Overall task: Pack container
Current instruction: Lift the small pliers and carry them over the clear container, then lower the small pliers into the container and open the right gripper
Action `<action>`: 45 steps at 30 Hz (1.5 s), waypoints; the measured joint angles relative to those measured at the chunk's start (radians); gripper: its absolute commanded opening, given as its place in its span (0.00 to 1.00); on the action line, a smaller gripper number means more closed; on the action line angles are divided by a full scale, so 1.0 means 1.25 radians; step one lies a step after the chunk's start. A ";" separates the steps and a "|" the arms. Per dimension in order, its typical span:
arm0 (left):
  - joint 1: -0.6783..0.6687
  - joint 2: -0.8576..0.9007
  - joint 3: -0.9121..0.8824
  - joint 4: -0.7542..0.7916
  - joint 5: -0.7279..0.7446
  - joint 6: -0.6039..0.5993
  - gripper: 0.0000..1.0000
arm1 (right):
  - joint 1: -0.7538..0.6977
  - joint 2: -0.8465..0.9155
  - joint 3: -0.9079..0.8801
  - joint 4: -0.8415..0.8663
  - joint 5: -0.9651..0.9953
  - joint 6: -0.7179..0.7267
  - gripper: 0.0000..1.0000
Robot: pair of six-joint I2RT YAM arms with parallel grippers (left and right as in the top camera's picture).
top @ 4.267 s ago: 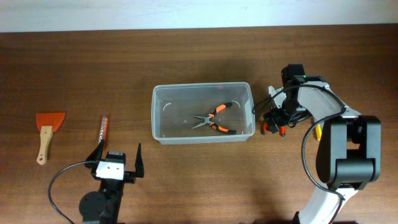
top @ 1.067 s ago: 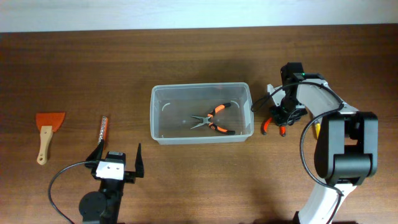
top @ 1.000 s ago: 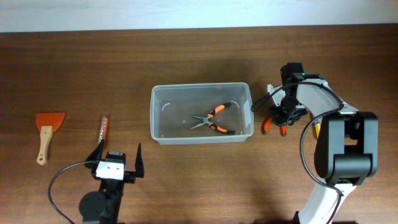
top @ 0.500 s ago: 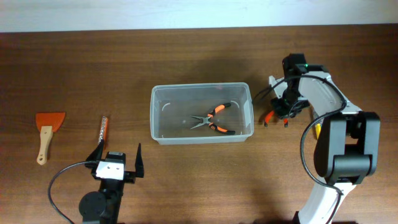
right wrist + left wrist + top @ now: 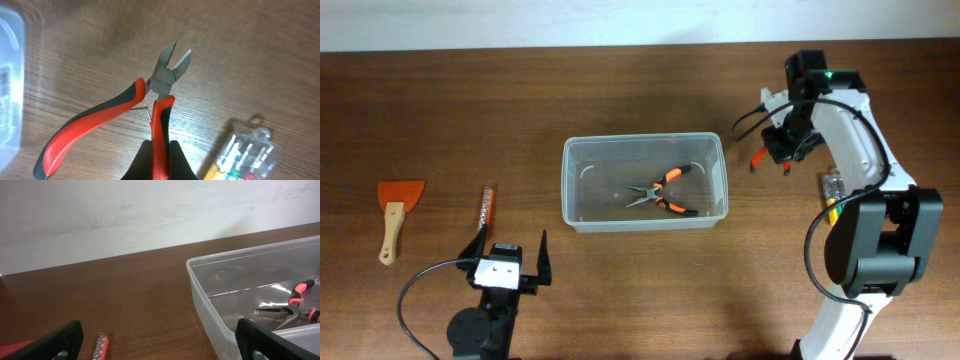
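The clear plastic container (image 5: 644, 138) stands mid-table with orange-and-black pliers (image 5: 663, 192) lying in it. My right gripper (image 5: 786, 147) hovers to the right of the container, beyond its far right corner, shut on one handle of red-and-black side cutters (image 5: 152, 102). The cutters hang off the wood, blades pointing away, their other handle splayed to the left. In the right wrist view the container's corner (image 5: 7, 60) shows at the left edge. My left gripper (image 5: 508, 262) rests near the front edge, open and holding nothing. Its view shows the container's rim (image 5: 240, 254) and the pliers (image 5: 296, 309).
A small clear case of coloured bits (image 5: 833, 189) lies right of the container, also the clear case (image 5: 241, 150) under my right wrist. An orange scraper (image 5: 396, 206) and a red bit rail (image 5: 487, 207) lie at the left, the rail (image 5: 100, 348) just beyond my left fingers.
My right gripper has closed on the side cutters, lifted them off the table and carried them toward the back, slightly right. The left arm has not moved.
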 measured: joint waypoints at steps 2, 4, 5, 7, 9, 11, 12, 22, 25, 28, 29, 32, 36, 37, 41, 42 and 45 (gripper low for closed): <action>0.000 0.000 0.000 0.000 0.000 0.000 0.99 | 0.000 0.000 0.033 -0.021 -0.001 0.005 0.04; 0.000 0.000 0.000 0.000 0.000 0.000 0.99 | 0.000 0.001 0.069 -0.045 -0.002 0.007 0.04; 0.000 0.000 0.000 0.000 0.000 0.000 0.99 | 0.000 0.001 0.090 -0.060 -0.004 0.008 0.04; 0.000 0.000 0.000 0.000 0.000 0.000 0.99 | 0.000 0.002 0.128 -0.088 -0.010 0.009 0.04; 0.000 0.000 0.000 0.000 0.000 0.000 0.99 | 0.000 0.003 0.180 -0.127 -0.025 0.009 0.04; 0.000 0.000 0.000 0.000 0.000 0.000 0.99 | 0.001 0.004 0.228 -0.164 -0.046 0.009 0.04; 0.000 0.000 0.000 0.000 0.000 0.000 0.99 | 0.002 0.004 0.250 -0.179 -0.058 0.009 0.04; 0.000 0.000 0.000 0.000 0.000 0.000 0.99 | 0.099 0.005 0.401 -0.316 -0.140 0.009 0.04; 0.000 0.000 0.000 0.000 0.000 0.000 0.99 | 0.156 0.005 0.402 -0.331 -0.154 0.009 0.04; 0.000 0.000 0.000 0.000 0.000 0.000 0.99 | 0.218 0.005 0.402 -0.337 -0.157 0.008 0.04; 0.000 0.000 0.000 0.000 0.000 0.000 0.99 | 0.242 0.005 0.402 -0.337 -0.158 0.006 0.04; 0.000 0.000 0.000 0.000 0.000 0.000 0.99 | 0.298 0.005 0.402 -0.337 -0.159 -0.006 0.04; 0.000 0.000 0.000 0.000 0.000 0.000 0.99 | 0.350 0.005 0.401 -0.333 -0.158 -0.038 0.04; 0.000 0.000 0.000 0.000 0.000 0.000 0.99 | 0.357 0.005 0.398 -0.327 -0.157 -0.045 0.04; 0.000 0.000 0.000 0.000 0.000 0.000 0.99 | 0.367 0.006 0.355 -0.275 -0.141 -0.082 0.04; 0.000 0.000 0.000 0.000 0.000 0.000 0.99 | 0.367 0.006 0.340 -0.258 -0.136 -0.088 0.04; 0.000 0.000 0.000 0.000 0.000 0.000 0.99 | 0.367 0.014 0.289 -0.215 -0.121 -0.112 0.04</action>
